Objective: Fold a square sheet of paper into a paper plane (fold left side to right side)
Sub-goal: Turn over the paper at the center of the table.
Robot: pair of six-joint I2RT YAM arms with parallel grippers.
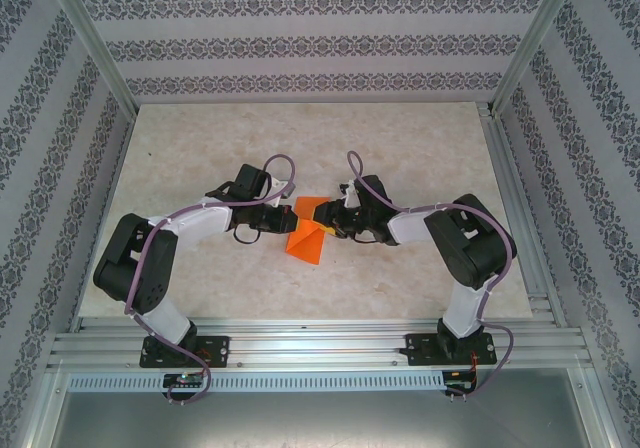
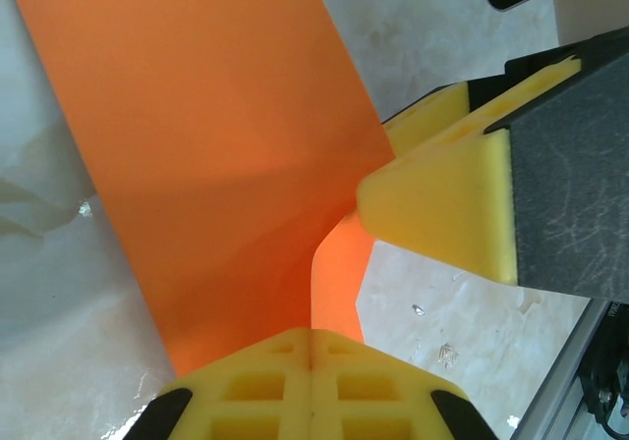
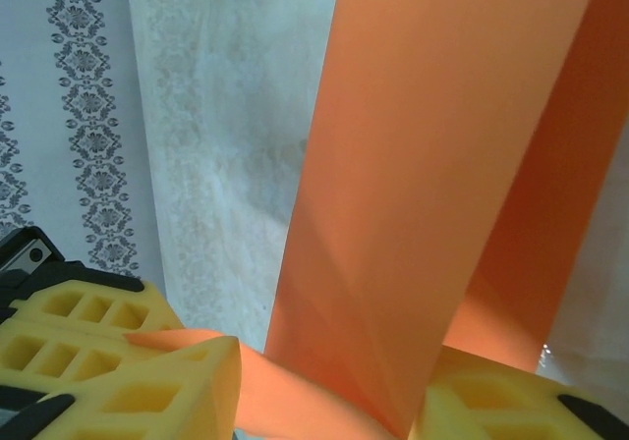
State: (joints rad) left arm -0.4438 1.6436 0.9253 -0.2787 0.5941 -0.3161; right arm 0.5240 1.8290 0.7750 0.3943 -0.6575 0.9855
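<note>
Top external view: both arms reach toward the middle of the frame and meet over the pale marbled table (image 1: 200, 148), where the orange sheet of paper (image 1: 307, 240) sits between the left gripper (image 1: 283, 223) and the right gripper (image 1: 337, 223). The paper looks partly folded and raised, with a small piece toward the top of the frame and a larger pointed piece toward the bottom. Left wrist view: the left gripper's yellow pads (image 2: 265, 391) at the bottom edge are pressed together, and a narrow fold of the paper runs down into the seam between them, so this gripper is clamped on the paper. From there the sheet rises in a broad band toward the upper left of the frame, and a yellow finger of the right gripper touches its right edge at centre right. Right wrist view: the right gripper's two yellow fingers (image 3: 118, 361) stand apart at the lower left and lower right, jaws parted, with the paper passing between them, one strip curling over the left finger and a tall band rising to the upper right
</note>
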